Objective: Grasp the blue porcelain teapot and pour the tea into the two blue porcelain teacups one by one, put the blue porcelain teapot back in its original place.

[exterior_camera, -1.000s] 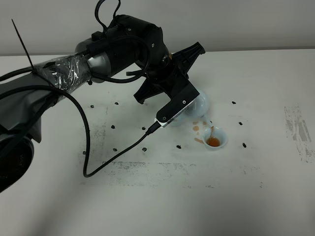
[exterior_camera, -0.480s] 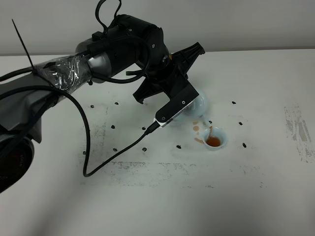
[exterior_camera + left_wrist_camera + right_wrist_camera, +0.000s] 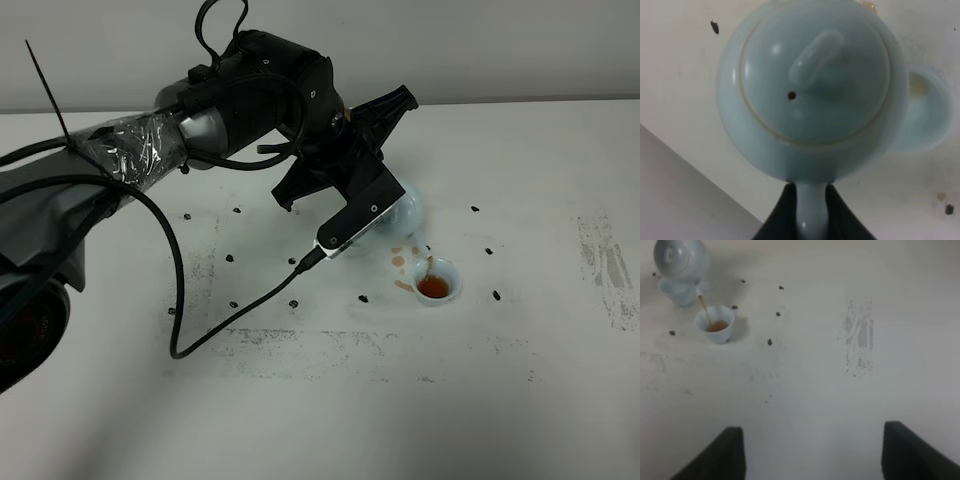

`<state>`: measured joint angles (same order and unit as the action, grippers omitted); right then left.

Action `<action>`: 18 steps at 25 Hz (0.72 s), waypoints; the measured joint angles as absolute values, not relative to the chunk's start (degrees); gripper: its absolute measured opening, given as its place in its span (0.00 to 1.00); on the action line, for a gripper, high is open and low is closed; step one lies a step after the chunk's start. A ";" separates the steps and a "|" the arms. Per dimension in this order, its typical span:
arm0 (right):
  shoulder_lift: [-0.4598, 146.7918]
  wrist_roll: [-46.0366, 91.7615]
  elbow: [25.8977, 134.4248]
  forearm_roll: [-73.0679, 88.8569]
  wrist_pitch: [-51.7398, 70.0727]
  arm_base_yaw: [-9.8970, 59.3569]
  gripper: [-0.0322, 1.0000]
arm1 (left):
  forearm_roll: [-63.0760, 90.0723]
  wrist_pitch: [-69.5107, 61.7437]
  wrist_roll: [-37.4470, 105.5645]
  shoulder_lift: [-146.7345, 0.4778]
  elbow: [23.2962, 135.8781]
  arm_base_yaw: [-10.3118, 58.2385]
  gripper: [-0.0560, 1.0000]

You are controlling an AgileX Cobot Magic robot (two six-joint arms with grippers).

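My left gripper is shut on the loop handle of the blue porcelain teapot, which hangs tilted above the table. The left wrist view shows its lid and knob, with dark fingers on both sides of the handle. A thin brown stream runs from the spout into one teacup, part full of tea. The same teacup and teapot sit far off in the right wrist view. The other teacup stands close beside the teapot. My right gripper is open, far from them.
Brown tea drops lie on the white table between teapot and filled cup. Small dark marks dot the surface around them. A black cable loops from the left arm over the table. A scuffed grey patch lies at the right.
Hardly anything differs: the left arm holds the teapot at the same tilt and the stream still falls into the cup.
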<state>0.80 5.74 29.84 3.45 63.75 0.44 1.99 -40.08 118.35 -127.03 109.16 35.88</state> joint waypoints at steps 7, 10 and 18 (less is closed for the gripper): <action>0.80 5.74 29.84 3.45 63.75 0.44 0.57 | 0.77 -39.73 117.45 -127.03 109.16 35.90 0.09; 0.80 5.74 29.84 3.45 63.75 0.44 0.57 | 0.70 -39.73 117.16 -127.03 109.16 35.90 0.09; 0.80 5.74 29.84 3.45 63.75 0.44 0.57 | 0.00 -39.73 117.00 -127.03 109.16 35.90 0.09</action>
<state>0.80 5.74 29.84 3.45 63.75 0.44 0.00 -39.73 117.00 -127.03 109.16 35.90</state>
